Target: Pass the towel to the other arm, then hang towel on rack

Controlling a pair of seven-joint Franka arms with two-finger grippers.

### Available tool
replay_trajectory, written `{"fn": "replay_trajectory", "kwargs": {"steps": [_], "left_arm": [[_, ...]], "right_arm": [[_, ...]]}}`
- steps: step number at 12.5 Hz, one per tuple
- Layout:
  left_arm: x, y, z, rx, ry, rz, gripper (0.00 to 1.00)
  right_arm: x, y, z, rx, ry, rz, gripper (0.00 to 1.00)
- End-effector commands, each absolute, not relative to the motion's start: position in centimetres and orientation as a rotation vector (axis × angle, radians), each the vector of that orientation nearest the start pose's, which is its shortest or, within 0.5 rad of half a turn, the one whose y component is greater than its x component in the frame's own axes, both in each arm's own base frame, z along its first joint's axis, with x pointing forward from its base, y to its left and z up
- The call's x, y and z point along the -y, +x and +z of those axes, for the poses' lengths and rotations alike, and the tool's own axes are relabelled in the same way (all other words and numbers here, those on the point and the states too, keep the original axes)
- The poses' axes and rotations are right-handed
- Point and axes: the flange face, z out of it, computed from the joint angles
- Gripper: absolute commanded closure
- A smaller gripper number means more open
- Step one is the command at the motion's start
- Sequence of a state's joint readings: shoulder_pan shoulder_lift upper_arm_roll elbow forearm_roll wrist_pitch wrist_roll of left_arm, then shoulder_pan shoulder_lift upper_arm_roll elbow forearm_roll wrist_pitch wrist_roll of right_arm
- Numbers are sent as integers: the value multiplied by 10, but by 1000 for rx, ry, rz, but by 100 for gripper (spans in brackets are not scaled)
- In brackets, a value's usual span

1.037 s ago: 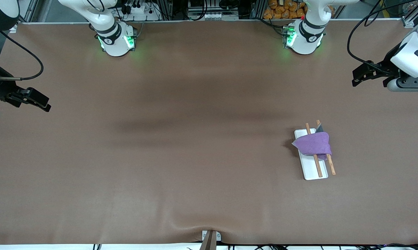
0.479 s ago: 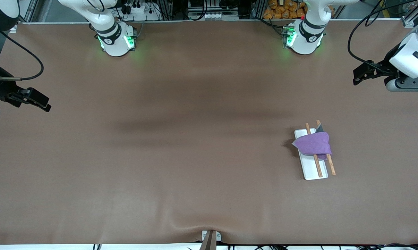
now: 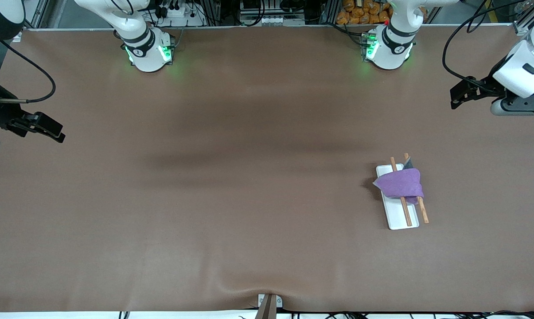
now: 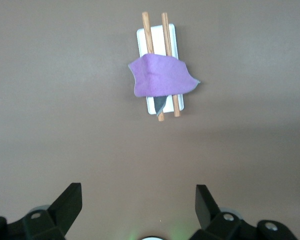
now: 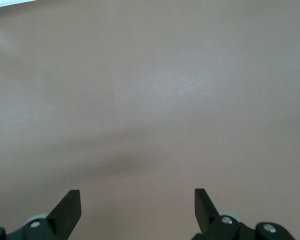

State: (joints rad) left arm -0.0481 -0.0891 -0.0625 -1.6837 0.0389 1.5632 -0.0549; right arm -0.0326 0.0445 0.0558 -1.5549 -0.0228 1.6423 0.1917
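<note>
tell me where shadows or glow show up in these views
Front view: broad dark shadow bands cross the table, green glow around both arm bases. Left wrist view: soft shadow beside the towel and rack. Right wrist view: only a faint diagonal shadow on bare table.

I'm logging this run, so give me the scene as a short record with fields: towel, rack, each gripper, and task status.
towel: purple towel draped over both rods, bunched toward one end
rack: rack on the table toward the left arm's end
left gripper: left gripper open, empty, up over the table at its own end
right gripper: right gripper open, empty, waiting at its own end
task status: towel hangs on the rack; neither gripper touches it
</note>
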Motion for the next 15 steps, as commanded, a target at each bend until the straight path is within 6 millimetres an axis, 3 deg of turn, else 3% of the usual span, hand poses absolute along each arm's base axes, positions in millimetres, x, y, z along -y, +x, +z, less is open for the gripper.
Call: {"fn": "replay_trajectory", "kwargs": {"steps": [1,8,15], "left_arm": [[49,521,624,-100,-3069,2,0],[37,533,635,-44,-3075,-21,0],[30,531,636,-21,-3073,13,0]], "right_arm": [[-4,575,614,-262,-3162,-71,0],[-4,576,612,-262,-3162,-71,0],[-4,575,612,-262,-3163,-64,0]]}}
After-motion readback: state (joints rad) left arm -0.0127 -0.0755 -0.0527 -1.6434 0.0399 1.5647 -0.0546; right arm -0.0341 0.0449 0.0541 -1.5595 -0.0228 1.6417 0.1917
